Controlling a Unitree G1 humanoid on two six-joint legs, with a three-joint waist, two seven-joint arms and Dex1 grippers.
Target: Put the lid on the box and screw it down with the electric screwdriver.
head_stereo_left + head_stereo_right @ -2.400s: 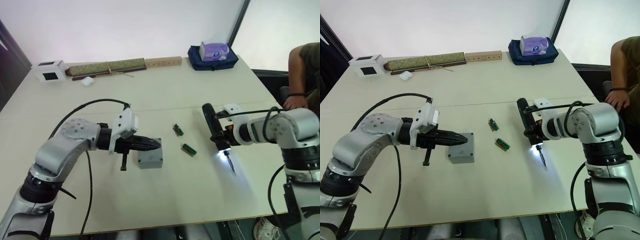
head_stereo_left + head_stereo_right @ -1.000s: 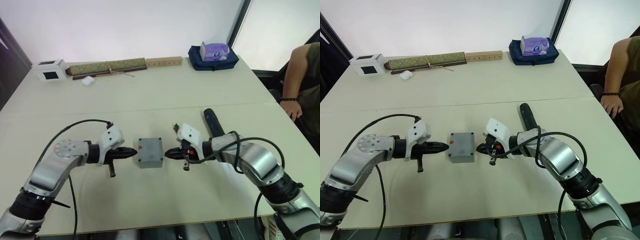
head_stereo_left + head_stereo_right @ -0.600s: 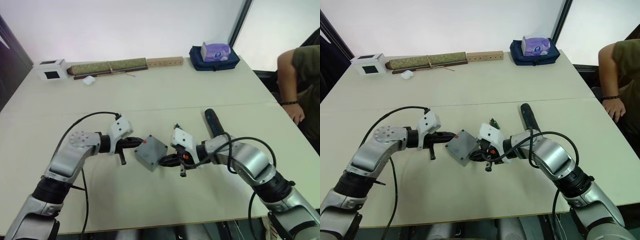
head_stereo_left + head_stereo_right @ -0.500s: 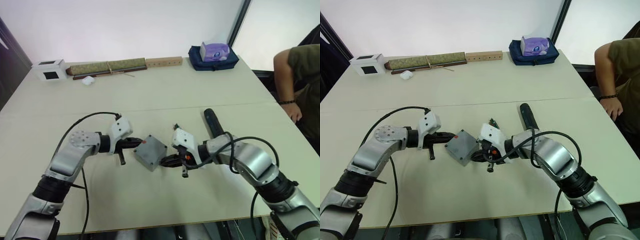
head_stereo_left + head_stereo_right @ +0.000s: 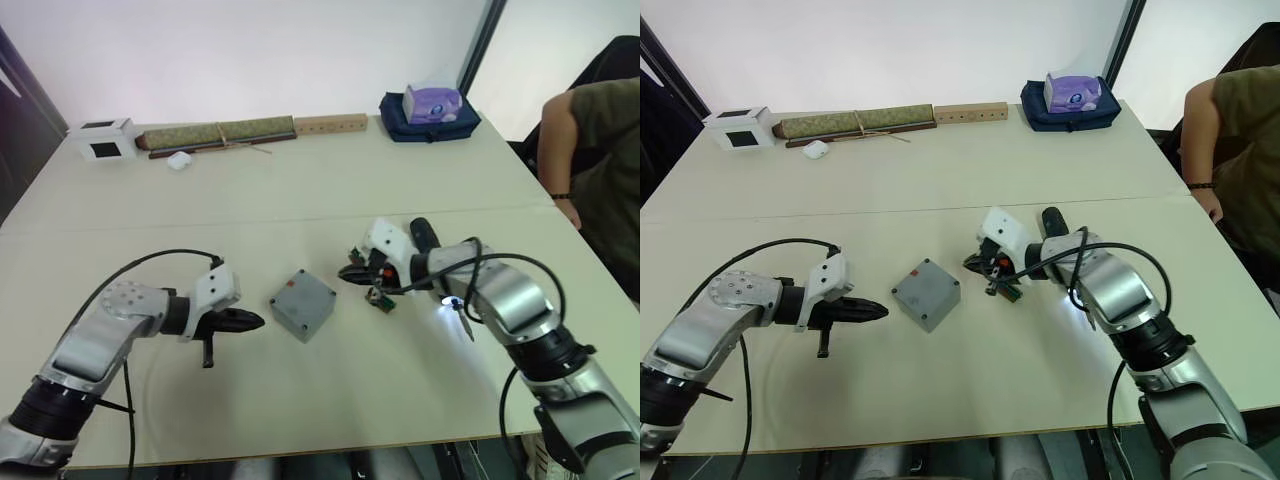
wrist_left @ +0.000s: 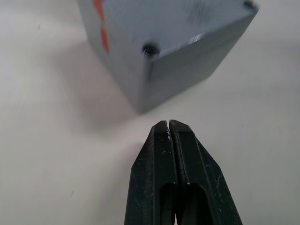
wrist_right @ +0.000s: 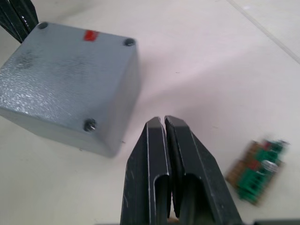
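Box (image 5: 302,304) with its lid (image 5: 304,295) on top sits turned cornerwise on the table (image 5: 300,200) in the left eye view, between the two grippers and touching neither. The left gripper (image 5: 253,320) hangs low just beside the box's left corner, fingers pressed together on nothing. The right gripper (image 5: 347,271) hovers near the box's right side, also closed and empty. Behind the right gripper lies the electric screwdriver (image 5: 434,262), its tip light glowing on the table, and a small green circuit board (image 5: 379,298) lies just under that gripper. A person's arm (image 5: 556,150) shows at the far right edge.

The right eye view gives the same layout, the box (image 5: 926,293) well apart from the screwdriver (image 5: 1058,236).

In the left wrist view the closed fingers (image 6: 161,154) point at a lower corner of the box (image 6: 178,42), apart from it; a red mark (image 6: 101,28) shows on the lid.

In the right wrist view the shut fingers (image 7: 157,154) point just beside the box (image 7: 61,89), and the lid's red mark (image 7: 90,35) lies on its far side. The circuit board (image 7: 258,171) lies beside the fingers.
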